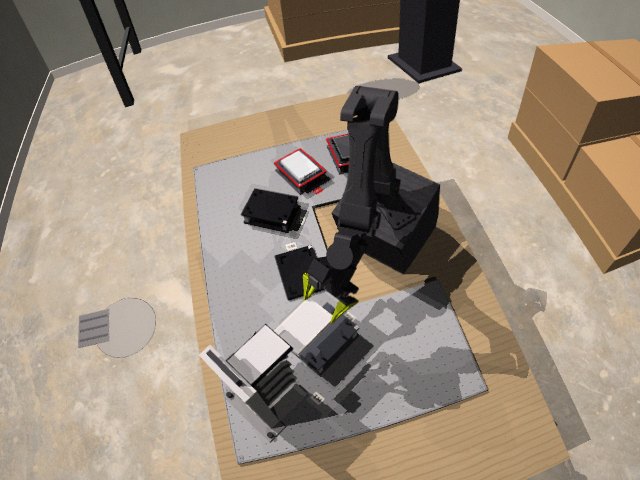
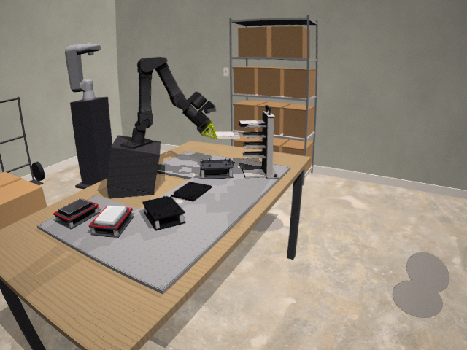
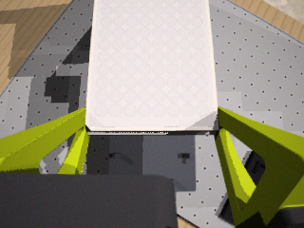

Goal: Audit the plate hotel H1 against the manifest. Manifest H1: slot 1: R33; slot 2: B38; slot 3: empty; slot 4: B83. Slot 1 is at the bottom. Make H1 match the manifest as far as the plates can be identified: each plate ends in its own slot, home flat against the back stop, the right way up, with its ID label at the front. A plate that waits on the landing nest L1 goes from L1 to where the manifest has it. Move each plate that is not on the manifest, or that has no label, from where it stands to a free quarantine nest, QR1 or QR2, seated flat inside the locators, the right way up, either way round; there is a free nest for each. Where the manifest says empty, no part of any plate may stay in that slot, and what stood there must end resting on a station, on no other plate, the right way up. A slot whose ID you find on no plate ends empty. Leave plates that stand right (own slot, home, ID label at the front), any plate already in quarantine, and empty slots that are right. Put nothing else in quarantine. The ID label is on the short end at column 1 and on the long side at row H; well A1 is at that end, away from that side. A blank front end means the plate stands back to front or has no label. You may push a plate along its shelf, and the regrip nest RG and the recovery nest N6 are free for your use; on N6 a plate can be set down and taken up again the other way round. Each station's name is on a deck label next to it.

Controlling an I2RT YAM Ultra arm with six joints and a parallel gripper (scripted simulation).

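My gripper (image 1: pixel 323 301) (image 2: pixel 208 130) (image 3: pixel 151 114) is shut on a white well plate (image 1: pixel 306 319) (image 2: pixel 228 134) (image 3: pixel 151 62), with its yellow fingers on the two long sides at the near end. The plate hangs level in the air in front of the plate hotel H1 (image 1: pixel 242 384) (image 2: pixel 268 146), clear of the shelves and above the deck. Another white plate (image 1: pixel 259 349) (image 2: pixel 252 122) sits in the hotel's top slot. The lower shelves look dark, and I cannot tell what they hold. No label shows on the held plate in the wrist view.
A black nest (image 1: pixel 330 345) (image 2: pixel 216 168) stands on the deck under the held plate. Two red-rimmed nests at the far end hold a white plate (image 1: pixel 299 166) (image 2: pixel 110 215) and a dark plate (image 1: pixel 340 147) (image 2: pixel 75 208). A black raised nest (image 1: pixel 271 209) (image 2: pixel 163 211) and a flat black pad (image 1: pixel 293 264) (image 2: pixel 191 190) lie between.
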